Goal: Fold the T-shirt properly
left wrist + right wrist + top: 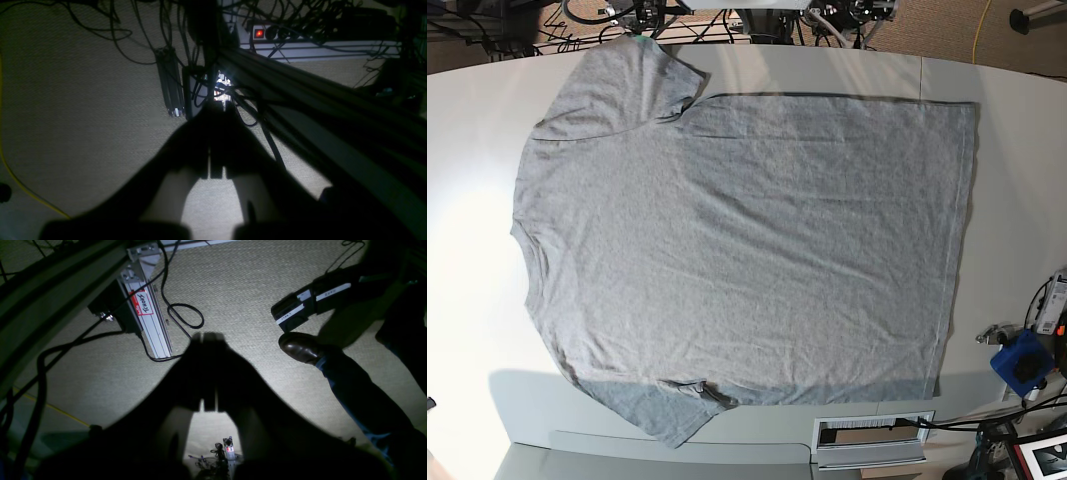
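Note:
The heather-grey T-shirt [747, 250] lies spread flat on the white table [1017, 150], plain side up. Its collar is to the left and its hem to the right, with one sleeve at the top left and one at the bottom. Both grippers show at the top edge of the base view. In the left wrist view my left gripper [217, 110] is a dark silhouette with its fingers together, hanging over the carpeted floor beside the table frame. In the right wrist view my right gripper [207, 337] is also shut and empty, over the floor.
A power strip with a red light [258, 33] and many cables lie under the table. An aluminium profile [150, 316], a person's brown shoe [300, 348] and their leg are on the floor. A blue device [1022, 362] and a white box [872, 435] sit at the table's edge.

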### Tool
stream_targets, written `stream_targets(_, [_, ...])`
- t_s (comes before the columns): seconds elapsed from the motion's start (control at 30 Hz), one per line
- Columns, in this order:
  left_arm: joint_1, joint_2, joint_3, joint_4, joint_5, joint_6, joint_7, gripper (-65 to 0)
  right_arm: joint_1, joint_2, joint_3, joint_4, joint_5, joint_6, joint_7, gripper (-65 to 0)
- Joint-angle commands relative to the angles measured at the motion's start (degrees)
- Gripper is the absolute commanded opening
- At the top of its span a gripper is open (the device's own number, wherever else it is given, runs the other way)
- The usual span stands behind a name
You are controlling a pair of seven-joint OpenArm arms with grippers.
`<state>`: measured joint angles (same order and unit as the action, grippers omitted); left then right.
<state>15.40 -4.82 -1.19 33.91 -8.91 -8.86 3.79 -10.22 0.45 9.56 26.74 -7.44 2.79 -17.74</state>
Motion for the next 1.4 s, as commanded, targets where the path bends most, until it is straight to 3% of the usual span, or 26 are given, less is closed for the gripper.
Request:
stream_targets(0.0, [1.2,-0.66,0.07,0.66,-0.39,-0.52,-1.09,-65.0,-0.74,0.52,-0.09,0.26,-0.09,-0.09,0.2,-65.0])
stream_targets(0.23, [7.15,-4.42,0.04,7.39,-3.61,-1.73,-1.92,-65.0,-3.54,2.1,-0.2,1.49,-0.09,0.0,0.61,-65.0])
stream_targets(0.47, [14.12,-8.44,0.04,15.58,-5.49,-1.73,-1.95,-65.0,-10.73,4.5,-0.24,11.32,0.17,1.42,0.66,-65.0])
stream_targets(0.73, [20.24,-10.27,0.04,22.99,-5.46,-1.95,-1.73,-65.0,-17.38,6.86,-0.26,17.7,0.28,3.85,0.63,-65.0])
stream_targets(0.83, [22.58,-11.89,0.04,25.35,-5.51,-6.36,-1.7,-65.0,-20.04,8.74,-2.27,19.93,2.78,6.54,0.44,-65.0])
stream_targets(0.93, [25.55,-15.02,0.04,28.06,-7.37,-10.67,-1.68,-65.0,-23.45,11.76,-6.8,23.54,4.5,6.84,0.2,-65.0])
stream_targets(1.07, [30.14,-19.8,0.02,33.46,-13.7,-10.71,-0.33,-65.0,-28.02,15.61,-11.17,29.92,4.48,6.78,0.22,-65.0])
stream_targets(1.23, [36.22,-24.15,-0.63,41.03,-15.61,-11.8,-0.48,-65.0,-33.9,17.38,-10.93,38.42,4.94,6.62,1.38,-65.0])
stream_targets(1.3, [38.32,-25.38,-1.18,43.95,-15.61,-15.98,-0.46,-65.0,-36.37,17.35,-10.03,41.81,6.01,6.64,1.77,-65.0])
stream_targets(1.37, [40.33,-26.23,-1.97,46.99,-15.63,-22.56,-0.48,-65.0,-38.86,17.35,-9.42,45.35,8.52,6.64,1.73,-65.0])
